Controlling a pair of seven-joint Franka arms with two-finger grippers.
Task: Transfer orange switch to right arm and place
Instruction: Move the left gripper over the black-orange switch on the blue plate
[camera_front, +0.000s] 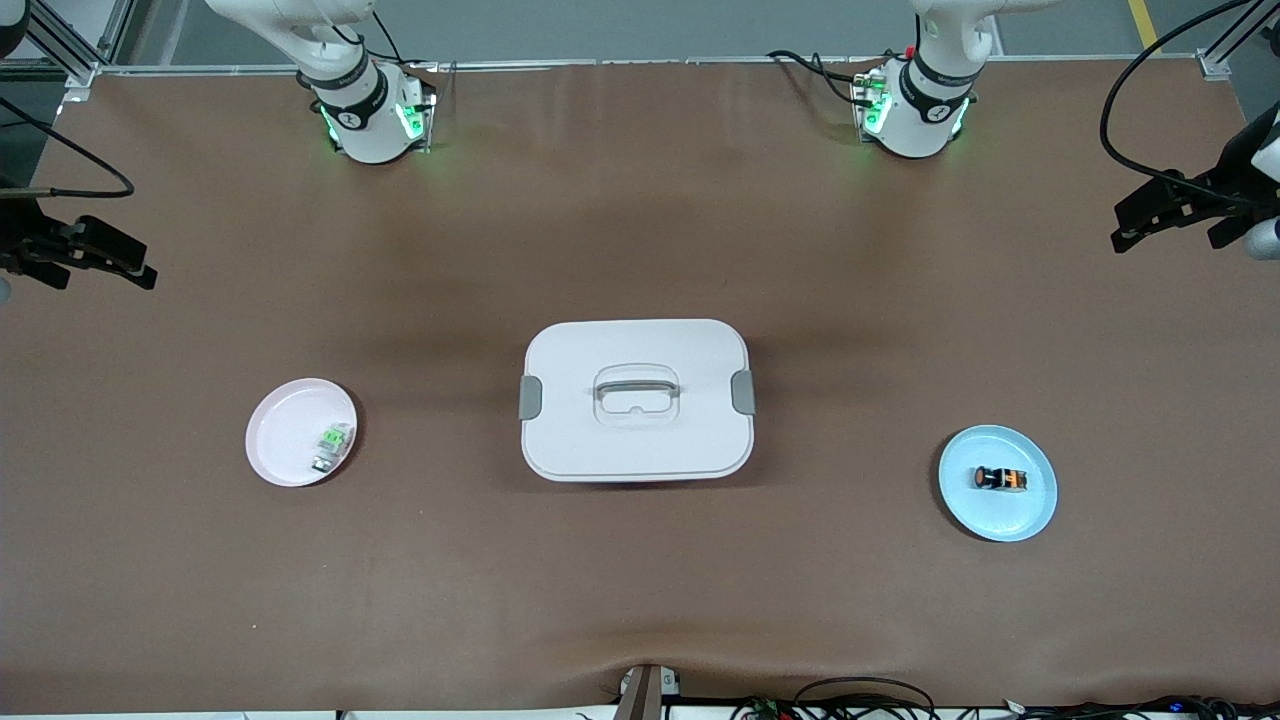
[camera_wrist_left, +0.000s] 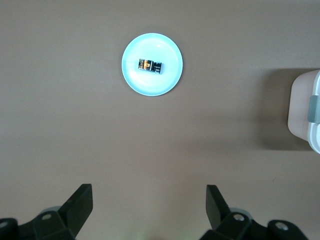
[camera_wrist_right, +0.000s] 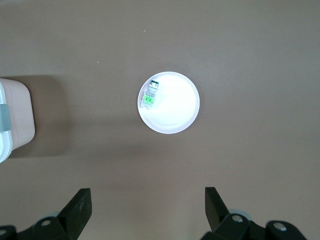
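Orange switch lies on its side in the blue plate, toward the left arm's end of the worktop. A green switch sits in the pink plate. Between them stands a lidded white box. Left gripper and right gripper hang released, high over their worktop ends.

White arms, black claws
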